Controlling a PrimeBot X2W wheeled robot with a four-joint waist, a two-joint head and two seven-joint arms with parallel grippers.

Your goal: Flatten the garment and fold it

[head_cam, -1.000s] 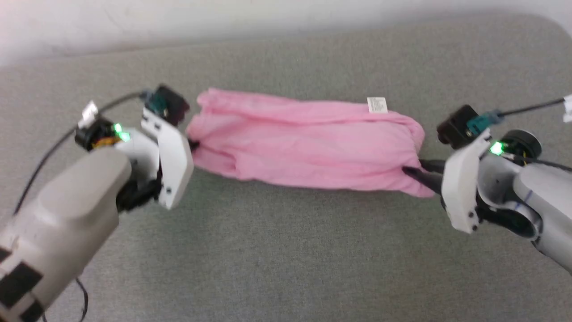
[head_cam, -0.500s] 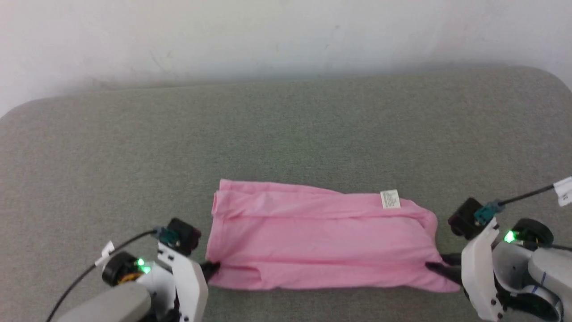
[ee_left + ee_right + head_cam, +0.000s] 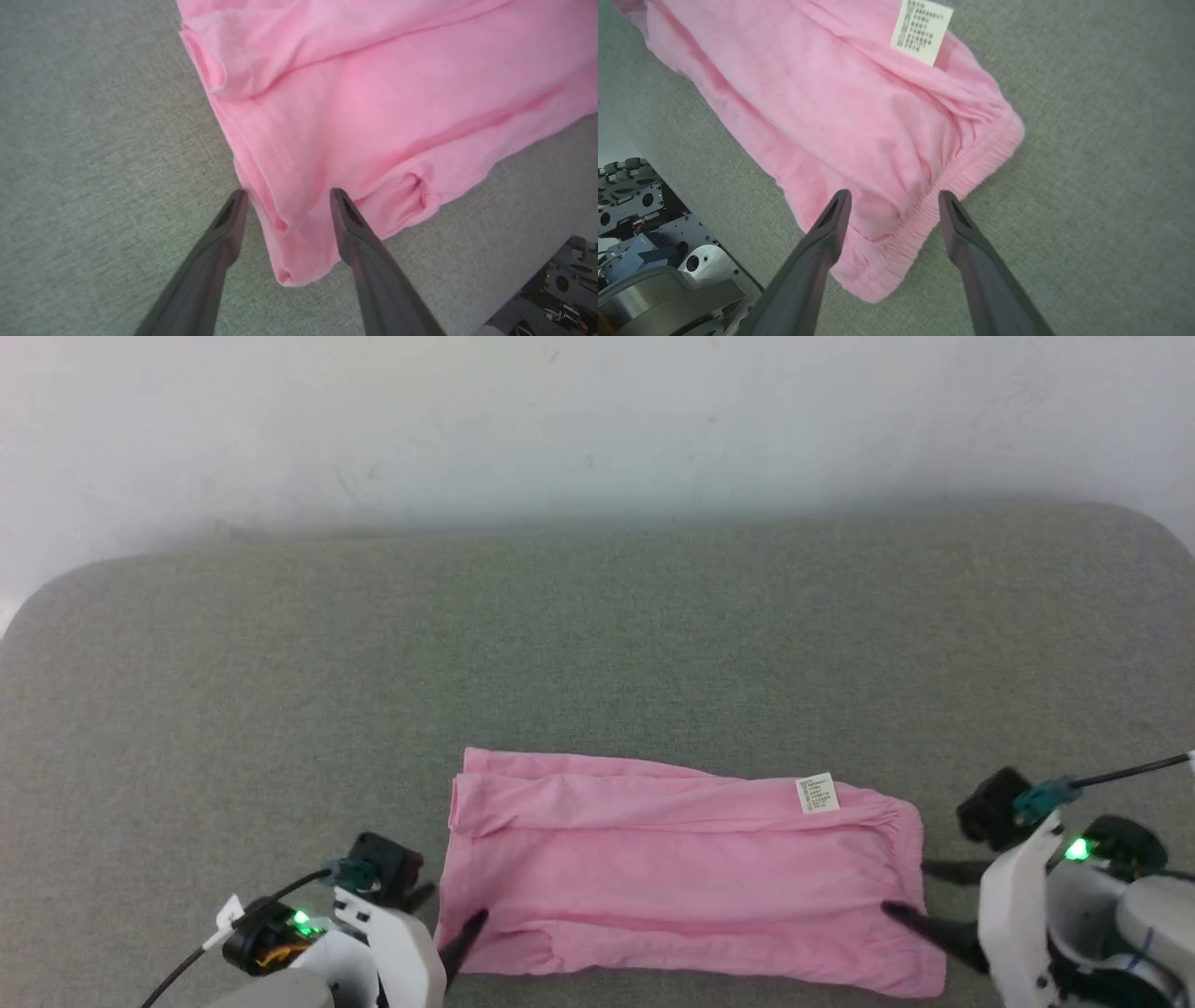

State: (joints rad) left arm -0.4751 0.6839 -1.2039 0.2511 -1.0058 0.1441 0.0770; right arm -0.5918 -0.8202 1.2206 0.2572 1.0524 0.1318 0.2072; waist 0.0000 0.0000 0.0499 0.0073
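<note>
The pink garment [image 3: 681, 877] lies spread on the grey cushion, long side left to right, with a fold along its far edge. Its white label [image 3: 817, 792] sits near the far right, beside the gathered waistband [image 3: 966, 175]. My left gripper [image 3: 446, 913] is open at the garment's near left corner, and that hem corner [image 3: 289, 233] lies loose between the fingers. My right gripper [image 3: 910, 889] is open at the near right corner, its fingers on either side of the waistband edge [image 3: 896, 242]. The label [image 3: 920, 31] is at the top of the right wrist view.
The grey fabric cushion [image 3: 597, 644] stretches wide beyond the garment, ending at a pale wall [image 3: 597, 420] with rounded far corners. The cushion's near edge runs close in front of the garment, and my own base hardware [image 3: 640, 224] lies below it.
Both grippers have let go of the garment's near corners and now stand open. The head camera has tilted up, and the garment has been drawn toward me, so it sits lower in view, lying flatter.
</note>
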